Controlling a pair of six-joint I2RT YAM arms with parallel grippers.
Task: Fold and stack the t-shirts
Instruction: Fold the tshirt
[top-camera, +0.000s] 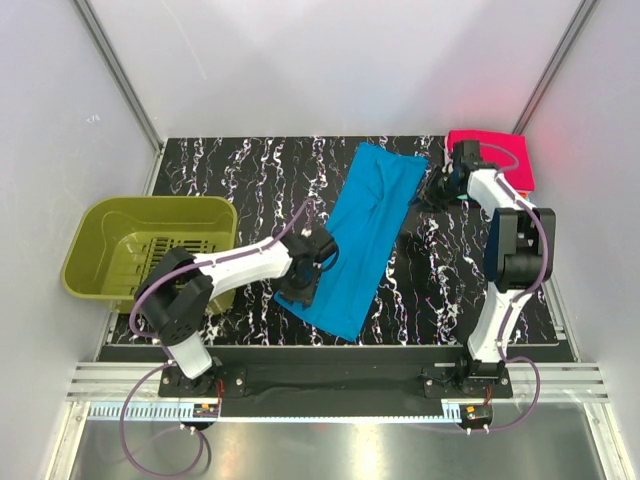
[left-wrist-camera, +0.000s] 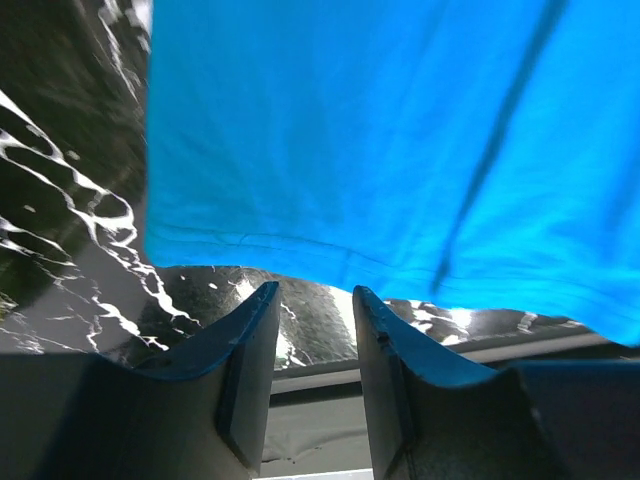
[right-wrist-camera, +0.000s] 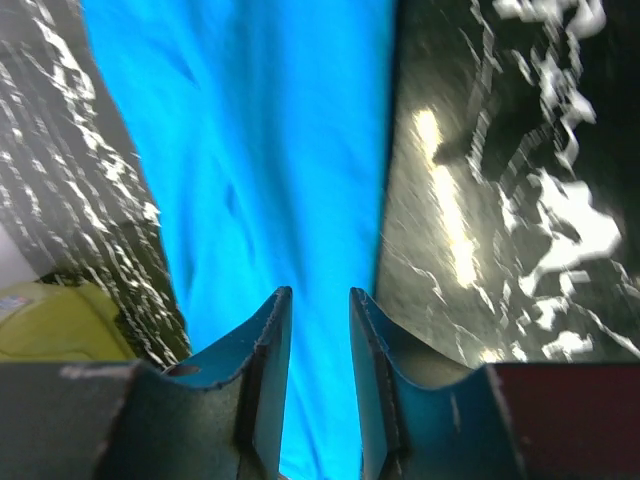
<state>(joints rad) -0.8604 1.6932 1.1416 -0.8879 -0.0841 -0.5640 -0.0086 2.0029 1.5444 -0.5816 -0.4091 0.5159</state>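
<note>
A bright blue t-shirt (top-camera: 365, 235), folded into a long strip, lies slantwise across the middle of the black marbled table (top-camera: 240, 190). A magenta-pink t-shirt (top-camera: 497, 152) sits folded at the back right corner. My left gripper (top-camera: 300, 287) hovers at the strip's near left edge. In the left wrist view this gripper (left-wrist-camera: 315, 295) is open, with only table between its fingers and the blue t-shirt (left-wrist-camera: 380, 130) just ahead. My right gripper (top-camera: 428, 190) is by the strip's far right end. Its wrist view shows it (right-wrist-camera: 318, 295) open, with the blue t-shirt (right-wrist-camera: 260, 150) beneath the gap, apart from the pads.
An olive-green plastic basket (top-camera: 150, 250) stands at the left edge of the table, close behind the left arm's elbow, and its corner (right-wrist-camera: 60, 320) shows in the right wrist view. White walls enclose the back and sides. Bare table lies right of the blue strip.
</note>
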